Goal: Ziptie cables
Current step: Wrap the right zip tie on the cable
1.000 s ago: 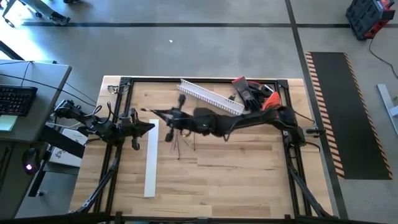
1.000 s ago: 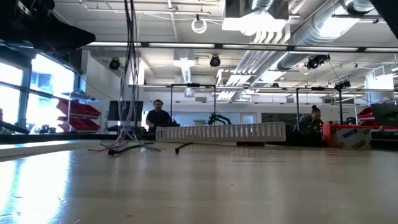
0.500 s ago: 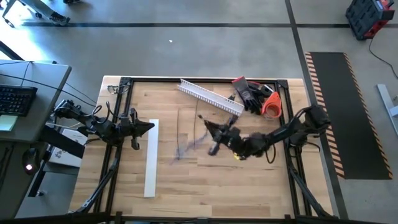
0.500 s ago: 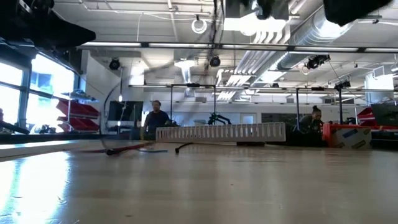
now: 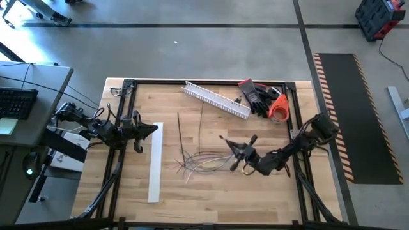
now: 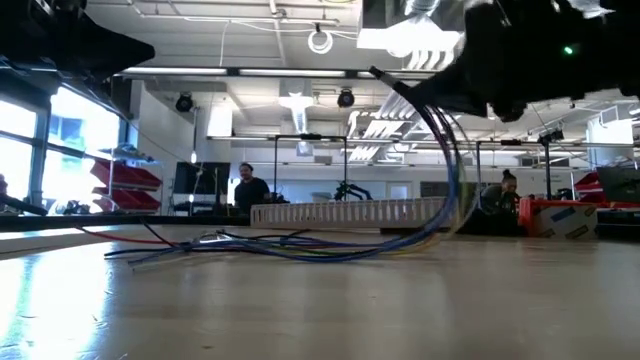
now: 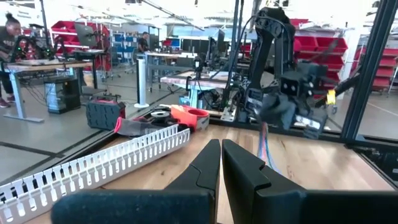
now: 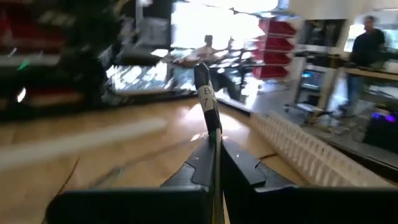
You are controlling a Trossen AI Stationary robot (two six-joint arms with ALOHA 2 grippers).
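Gripping one end of the cables (image 5: 201,160), my right tool (image 5: 235,155) pinches them raised so the rest trails loose across mid-desk (image 5: 255,191), ready for gathering. Left tool (image 5: 153,130), fingers together and empty, waits beside the white strip (image 5: 155,163).

Wooden table (image 5: 255,198) under both grippers. White slotted channel (image 5: 216,100) lies slantwise along the far edge, beyond the right gripper. Black gloves (image 5: 255,96) and an orange object (image 5: 278,107) just beside the channel's end. Flat white strip (image 5: 155,162) lies just beside the left gripper. Desk with keyboard (image 5: 16,102) outside the table, behind the left arm. People (image 6: 249,189) in the room beyond.
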